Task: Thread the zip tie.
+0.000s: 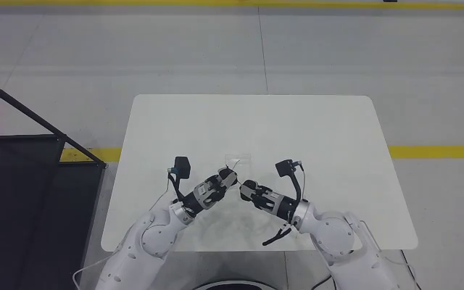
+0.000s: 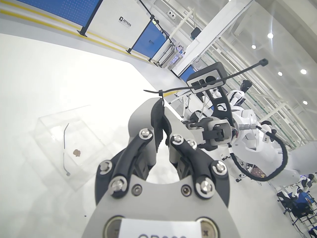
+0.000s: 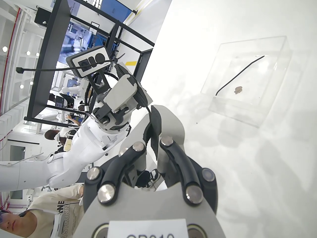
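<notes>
Left gripper (image 2: pixel 161 110) is clamping thin black plastic zip tie (image 2: pixel 177 89) under its square head (image 2: pixel 160 92). Right gripper (image 3: pixel 151 115) is pinching shut on strap. Both are hovering above white table (image 1: pixel 326 145). Tail is already poking through, so pulling tight likely remains.

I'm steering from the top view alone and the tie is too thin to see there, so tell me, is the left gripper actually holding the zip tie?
Observer: Yes, the left gripper is shut on the zip tie, pinching its black strap.
Operator: Anything through its head yet?
Observer: A strap crosses the head, a short tip poking out one side.
Operator: What's in the clear box?
Observer: The clear box holds one spare tie and a small brown scrap.
</notes>
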Controlling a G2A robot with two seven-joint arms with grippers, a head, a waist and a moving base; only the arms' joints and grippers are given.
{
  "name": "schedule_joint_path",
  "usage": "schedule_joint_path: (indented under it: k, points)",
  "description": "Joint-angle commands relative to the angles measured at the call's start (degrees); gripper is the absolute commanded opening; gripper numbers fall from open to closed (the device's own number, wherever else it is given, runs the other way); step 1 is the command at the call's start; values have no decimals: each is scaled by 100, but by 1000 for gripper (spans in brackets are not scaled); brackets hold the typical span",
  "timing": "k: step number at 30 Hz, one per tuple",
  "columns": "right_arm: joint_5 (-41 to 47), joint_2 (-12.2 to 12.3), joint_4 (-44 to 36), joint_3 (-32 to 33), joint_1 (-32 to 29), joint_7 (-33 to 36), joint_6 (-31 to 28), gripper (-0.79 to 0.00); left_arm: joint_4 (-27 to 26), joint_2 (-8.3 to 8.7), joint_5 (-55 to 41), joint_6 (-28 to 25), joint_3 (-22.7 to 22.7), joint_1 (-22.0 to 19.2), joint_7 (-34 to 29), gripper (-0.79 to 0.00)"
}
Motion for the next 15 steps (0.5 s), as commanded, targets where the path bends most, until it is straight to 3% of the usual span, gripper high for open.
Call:
schedule_joint_path:
  k: [1,6,7,8,9,15]
  points:
    - [-5,2,-9,2,-12,-11,-14,-785,-1,1,2,2,2,0,2,-785]
    - [-23,10,-47,20,-50,-40,-32,-785,-8,4,-5,16,5,3,-20,-785]
    - [-27,12,-57,27,-56,-49,-31,-785,-10,4,-11,17,7,6,-25,-754]
    - [-28,13,-66,31,-63,-49,-29,-785,-12,5,-18,29,6,8,-31,-637]
    - [-25,15,-75,37,-69,-54,-27,-785,-15,6,-27,34,8,11,-40,-449]
    - [-10,21,-100,59,-91,-74,-21,-785,-25,14,-69,38,-2,15,-99,-305]
